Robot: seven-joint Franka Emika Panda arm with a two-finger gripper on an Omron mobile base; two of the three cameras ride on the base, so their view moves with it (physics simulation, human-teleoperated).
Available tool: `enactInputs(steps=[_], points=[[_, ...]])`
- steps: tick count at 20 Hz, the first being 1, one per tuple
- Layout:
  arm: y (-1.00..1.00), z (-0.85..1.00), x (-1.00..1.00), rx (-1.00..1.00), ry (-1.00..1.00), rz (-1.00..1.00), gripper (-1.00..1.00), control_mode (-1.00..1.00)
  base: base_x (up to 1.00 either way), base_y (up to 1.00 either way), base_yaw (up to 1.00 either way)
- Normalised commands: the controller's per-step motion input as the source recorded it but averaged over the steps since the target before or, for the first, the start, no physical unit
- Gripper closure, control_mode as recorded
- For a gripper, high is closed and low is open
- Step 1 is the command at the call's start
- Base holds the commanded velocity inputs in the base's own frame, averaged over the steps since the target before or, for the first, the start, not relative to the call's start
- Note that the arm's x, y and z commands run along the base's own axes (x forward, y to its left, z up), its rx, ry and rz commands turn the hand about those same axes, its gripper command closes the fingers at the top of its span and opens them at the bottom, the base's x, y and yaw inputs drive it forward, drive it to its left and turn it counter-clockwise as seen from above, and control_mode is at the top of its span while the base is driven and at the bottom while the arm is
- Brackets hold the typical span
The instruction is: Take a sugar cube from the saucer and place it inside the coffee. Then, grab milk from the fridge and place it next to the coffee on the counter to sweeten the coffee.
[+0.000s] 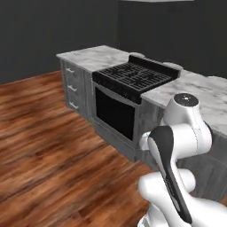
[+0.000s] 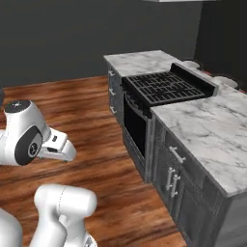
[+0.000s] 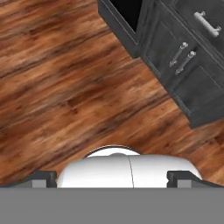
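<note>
No readable writing or labels anywhere. Nearest: the gripper, seen in the hand view as two dark fingertips set wide apart at the bottom edge, nothing between them, pointed down at the wood floor. In the right base view the hand itself sits low on the left, but its fingers can't be made out there.

Next out, grey wood-grain cabinets with metal handles; the hand view catches their doors and a drawer at upper right, plus the dark oven front. The black stove with grated burners is set into the counter, white-grey veined marble, running on both sides of it. The arm's white links block the near cabinet run in the left base view; the right base view shows that stretch of marble bare.

Farthest: small pale round shapes behind the stove, too small to identify. Dark walls beyond. Of the task things, just the counter is visible.
</note>
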Motion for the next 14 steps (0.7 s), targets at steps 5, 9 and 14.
enactInputs(steps=[5, 9, 14], points=[[0.0, 0.0, 0.0, 0.0, 0.0, 0.0, -1.0, 1.0, 0.0, 0.0, -0.74], [0.0, 0.0, 0.0, 0.0, 0.0, 0.0, -1.0, 1.0, 0.0, 0.0, -0.69], [0.0, 0.0, 0.0, 0.0, 0.0, 0.0, -1.0, 1.0, 0.0, 0.01, -0.65]])
